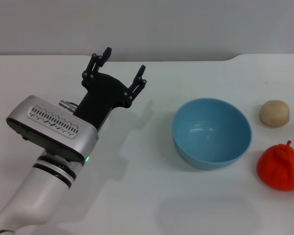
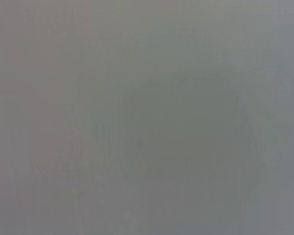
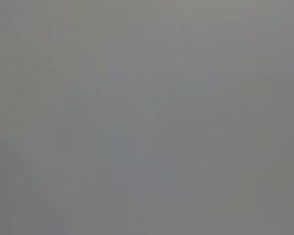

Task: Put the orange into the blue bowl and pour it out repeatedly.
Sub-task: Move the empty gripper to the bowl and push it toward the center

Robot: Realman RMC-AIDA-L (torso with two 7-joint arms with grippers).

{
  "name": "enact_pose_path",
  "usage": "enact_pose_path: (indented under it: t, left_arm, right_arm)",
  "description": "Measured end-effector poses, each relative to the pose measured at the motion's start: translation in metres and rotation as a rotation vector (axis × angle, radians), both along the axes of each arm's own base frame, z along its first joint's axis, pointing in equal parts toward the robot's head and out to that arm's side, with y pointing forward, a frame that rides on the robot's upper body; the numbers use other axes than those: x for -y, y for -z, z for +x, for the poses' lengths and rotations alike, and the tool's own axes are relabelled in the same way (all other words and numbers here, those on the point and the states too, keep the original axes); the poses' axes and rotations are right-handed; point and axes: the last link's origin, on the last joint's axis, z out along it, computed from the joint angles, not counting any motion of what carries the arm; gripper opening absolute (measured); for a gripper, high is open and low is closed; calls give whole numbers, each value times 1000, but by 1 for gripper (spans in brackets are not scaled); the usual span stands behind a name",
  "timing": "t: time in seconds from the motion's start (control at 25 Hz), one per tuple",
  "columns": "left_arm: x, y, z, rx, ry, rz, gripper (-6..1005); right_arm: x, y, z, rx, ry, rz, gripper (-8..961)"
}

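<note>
In the head view the light-blue bowl stands upright and empty on the white table. The red-orange lumpy orange with a small stem lies on the table to the right of the bowl, at the right edge. My left gripper is open and empty, held above the table well to the left of the bowl, its fingers pointing away from me. My right gripper is out of view. Both wrist views show only plain grey.
A smaller beige round lump lies on the white table behind the orange, right of the bowl. The table's far edge runs along the grey wall.
</note>
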Motion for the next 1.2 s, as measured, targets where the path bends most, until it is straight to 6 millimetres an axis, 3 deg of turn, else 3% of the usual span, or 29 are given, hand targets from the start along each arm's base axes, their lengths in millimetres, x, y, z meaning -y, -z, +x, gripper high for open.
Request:
enact_pose_path:
  t: [0.72,0.92,1.2]
  left_arm:
    - [3,0,-2,-1,-1,0,788]
    - [10,-7,8,123,27,20,785]
    - [-10,-12,29,254,-45,-85,782]
  right_arm:
    - [0,-1,0,-2,3,4,673]
    - [1,-1,1,-4,3,3,672]
    - [2,-1,2,-6,6,5,674]
